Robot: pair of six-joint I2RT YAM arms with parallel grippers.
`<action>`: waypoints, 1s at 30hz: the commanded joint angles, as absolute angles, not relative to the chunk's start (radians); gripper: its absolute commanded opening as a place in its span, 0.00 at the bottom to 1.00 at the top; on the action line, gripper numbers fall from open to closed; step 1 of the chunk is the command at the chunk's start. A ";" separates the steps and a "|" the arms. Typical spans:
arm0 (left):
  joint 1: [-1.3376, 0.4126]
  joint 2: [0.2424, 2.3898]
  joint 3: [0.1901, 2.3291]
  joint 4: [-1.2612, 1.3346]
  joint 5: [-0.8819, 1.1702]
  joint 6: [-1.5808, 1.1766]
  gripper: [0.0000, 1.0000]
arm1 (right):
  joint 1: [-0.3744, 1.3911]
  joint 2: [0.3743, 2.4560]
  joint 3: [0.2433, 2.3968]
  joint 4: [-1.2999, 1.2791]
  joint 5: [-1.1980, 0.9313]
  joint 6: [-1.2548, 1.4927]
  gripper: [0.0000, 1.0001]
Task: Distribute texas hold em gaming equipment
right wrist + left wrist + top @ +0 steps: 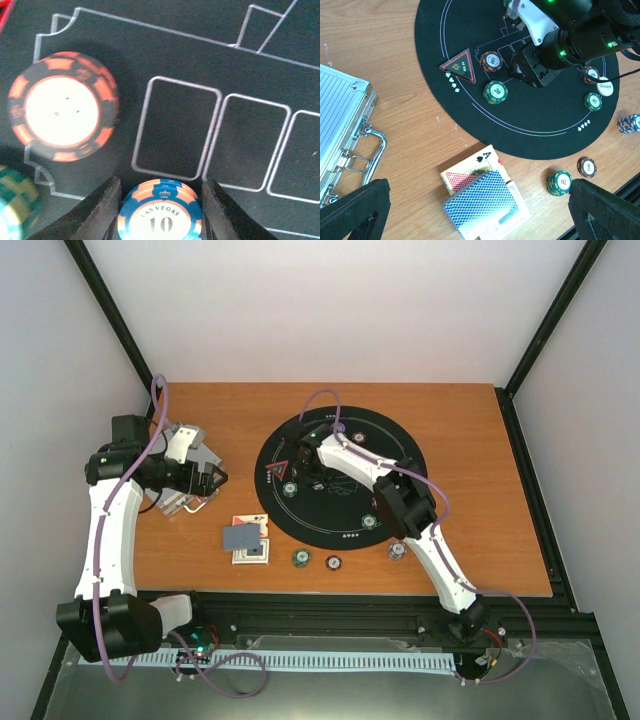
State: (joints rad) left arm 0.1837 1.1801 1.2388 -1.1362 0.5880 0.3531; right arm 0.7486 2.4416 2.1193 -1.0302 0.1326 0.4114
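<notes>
My right gripper (pixel 160 220) hangs low over the black mat (pixel 540 115), shut on a blue-and-orange chip stack (pixel 160 212) marked 10. Just ahead on the left lies a brown chip (pixel 62 112), with a green chip (pixel 15 200) at the left edge. The left wrist view shows a blue-backed deck of cards (pixel 485 202) on a face-up ace of spades (pixel 487 156). My left gripper (pixel 480 215) hovers open above the case. A white dealer button (pixel 605 87) lies on the mat's right side.
The closed aluminium case (pixel 185 465) sits at the left beside my left arm. Loose on the wood near the front edge are a green stack (pixel 559 183), a brown chip (pixel 586 166) and a blue-white stack (pixel 630 123). Green chips (pixel 495 92) dot the mat.
</notes>
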 commanded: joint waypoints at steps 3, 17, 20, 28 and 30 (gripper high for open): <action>0.191 1.170 1.250 -1.143 0.600 0.368 1.00 | 0.792 2.375 2.087 -0.999 0.116 0.429 0.18; 0.191 1.163 1.243 -1.145 0.596 0.374 1.00 | 0.811 2.399 2.099 -0.985 0.087 0.446 0.20; 0.191 1.161 1.244 -1.146 0.596 0.375 1.00 | 0.811 2.407 2.113 -0.999 0.083 0.442 0.28; 0.191 1.163 1.246 -1.147 0.600 0.373 1.00 | 0.810 2.368 2.117 -1.023 0.109 0.431 0.53; 0.191 1.161 1.243 -1.146 0.598 0.374 1.00 | 0.809 2.347 2.121 -1.033 0.113 0.422 0.57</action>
State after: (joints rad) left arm 0.1837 1.1782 1.2388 -1.1370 0.5880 0.3561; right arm 0.8001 2.4165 2.0918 -1.0039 0.0959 0.4320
